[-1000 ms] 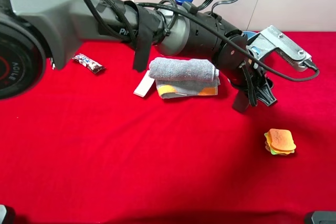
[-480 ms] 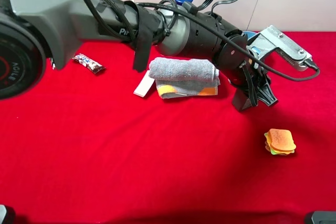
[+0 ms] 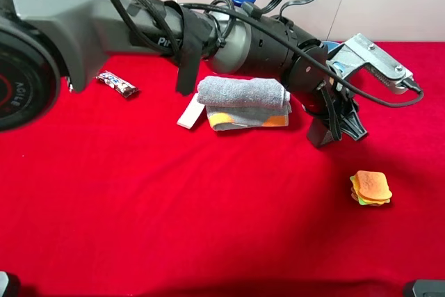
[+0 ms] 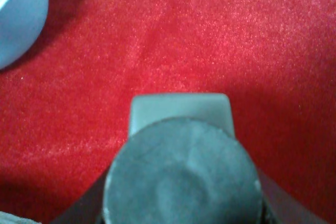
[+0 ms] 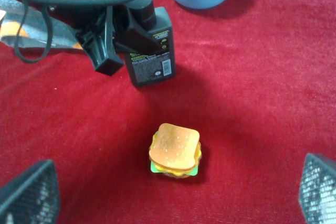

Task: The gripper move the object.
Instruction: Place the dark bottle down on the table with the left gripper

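- The left claw (image 3: pixel 339 129) reaches across to right of centre in the high view and is closed around the object (image 5: pixel 149 51).
- The object stands upright on the red table (image 3: pixel 174 206), right of the folded towels (image 3: pixel 243 102) and above the toy burger (image 3: pixel 370 188).
- The right claw (image 5: pixel 173 195) is spread wide and holds nothing.

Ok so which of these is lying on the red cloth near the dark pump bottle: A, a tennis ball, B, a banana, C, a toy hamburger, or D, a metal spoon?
C: the right wrist view shows a toy hamburger with a tan bun and a green layer lying on the red cloth, a short way from the base of the pump bottle.
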